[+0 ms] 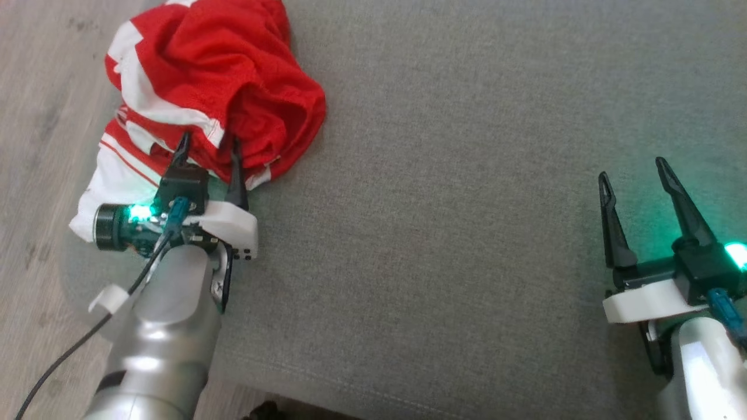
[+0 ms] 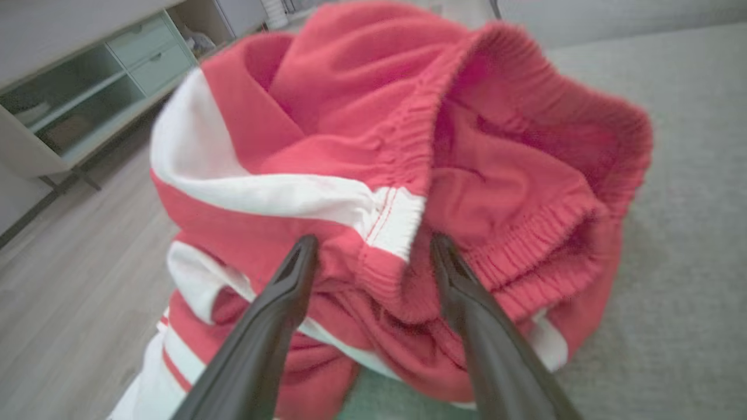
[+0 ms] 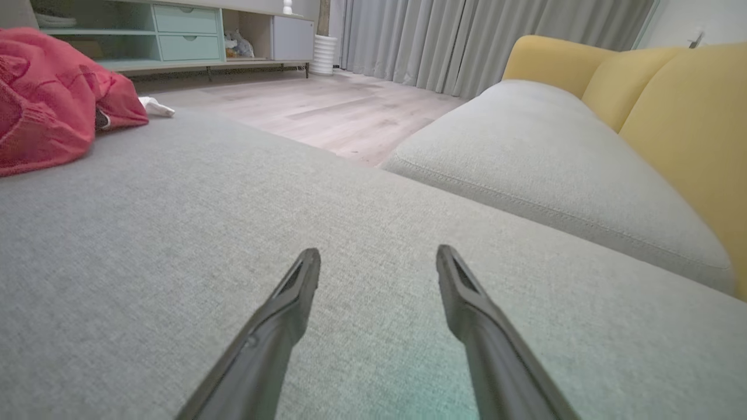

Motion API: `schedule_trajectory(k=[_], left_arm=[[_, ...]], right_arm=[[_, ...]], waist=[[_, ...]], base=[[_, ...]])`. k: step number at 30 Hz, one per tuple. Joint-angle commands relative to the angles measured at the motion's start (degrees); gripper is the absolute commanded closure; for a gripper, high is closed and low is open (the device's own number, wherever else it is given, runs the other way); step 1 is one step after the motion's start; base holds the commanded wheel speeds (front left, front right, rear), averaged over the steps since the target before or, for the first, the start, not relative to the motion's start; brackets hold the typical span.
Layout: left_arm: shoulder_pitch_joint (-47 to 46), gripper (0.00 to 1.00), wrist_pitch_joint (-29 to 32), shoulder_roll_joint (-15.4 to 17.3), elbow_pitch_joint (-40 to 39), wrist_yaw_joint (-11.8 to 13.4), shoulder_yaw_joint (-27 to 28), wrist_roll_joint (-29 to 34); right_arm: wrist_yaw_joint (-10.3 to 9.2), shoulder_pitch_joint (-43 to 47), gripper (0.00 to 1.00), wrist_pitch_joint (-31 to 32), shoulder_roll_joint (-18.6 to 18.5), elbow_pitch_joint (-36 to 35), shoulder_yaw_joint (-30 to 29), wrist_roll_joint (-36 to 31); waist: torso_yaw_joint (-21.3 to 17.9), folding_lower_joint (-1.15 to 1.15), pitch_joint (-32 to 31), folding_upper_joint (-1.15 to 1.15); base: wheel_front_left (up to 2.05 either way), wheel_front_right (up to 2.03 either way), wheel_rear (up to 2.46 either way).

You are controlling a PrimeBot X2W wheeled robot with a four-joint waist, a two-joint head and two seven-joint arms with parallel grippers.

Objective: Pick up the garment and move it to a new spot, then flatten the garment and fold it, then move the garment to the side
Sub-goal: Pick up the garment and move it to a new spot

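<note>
- Item: crumpled red-and-white mesh sports garment [image 1: 216, 87], lying bunched at the left corner of the grey woven upholstered seat [image 1: 467, 233]. One white edge is drooping over the side toward the pale wood floor [image 1: 35, 116].
- Handling, as judged: it is looking light, limp and a little slick. It is likely to sag and unfurl once raised, and nothing about it is breakable.
- Hold, as judged: the gathered red elastic waistband [image 2: 408, 134] is offering the thickest, firmest fold, while a single thin layer would risk slipping out.
- Left gripper [image 1: 210, 143]: the jaws are standing apart, straddling the waistband fold and clamping nothing.
- Right gripper [image 1: 633, 169]: the jaws are standing apart, hovering over bare seat, well apart from the garment.
- Hidden or unclear: the top of the head view is cutting off the garment's far end. The folds are burying its hems and underside. Blur in the left wrist view is leaving it unclear whether the fingertips are touching the cloth.
</note>
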Motion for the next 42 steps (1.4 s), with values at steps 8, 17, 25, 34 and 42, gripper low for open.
schedule_trajectory(k=[8, 17, 25, 34, 42], left_arm=[[-6.94, 1.00, -0.34, 1.72, -1.48, 2.83, 0.84, 0.51], [-7.08, 1.00, -0.36, 5.17, -21.32, 2.18, -1.55, 3.19], [-11.76, 1.00, -0.36, 6.60, -32.44, -4.04, -5.27, 3.11], [-18.52, 1.00, 2.23, 0.58, -35.43, -7.22, -6.89, -4.76], [-16.22, 1.00, 3.64, -0.57, -27.60, -4.16, -9.74, -14.39]], right_arm=[[-0.04, -1.24, 0.00, -0.36, -1.50, -2.73, 1.44, -0.36], [-0.04, -2.24, 0.00, -0.36, 1.93, -0.70, 3.33, 1.42], [-0.04, -0.20, 0.00, -0.36, 3.34, 0.92, 4.17, 6.98], [-0.04, 4.62, 0.00, -0.36, 3.37, 0.82, 3.98, 12.36], [-0.04, 5.75, 0.00, -0.36, 3.37, 0.39, 4.90, 14.56]], waist=[[-0.31, 0.01, 4.51, 0.00], [-5.83, 0.01, -2.94, 0.00], [-19.64, 0.01, -14.71, 0.00], [-34.54, 0.01, -21.50, 0.00], [-41.28, 0.01, -19.94, 0.00]], base=[[0.00, 0.00, 0.00], [0.00, 0.00, 0.00], [0.00, 0.00, 0.00], [0.00, 0.00, 0.00], [0.00, 0.00, 0.00]])
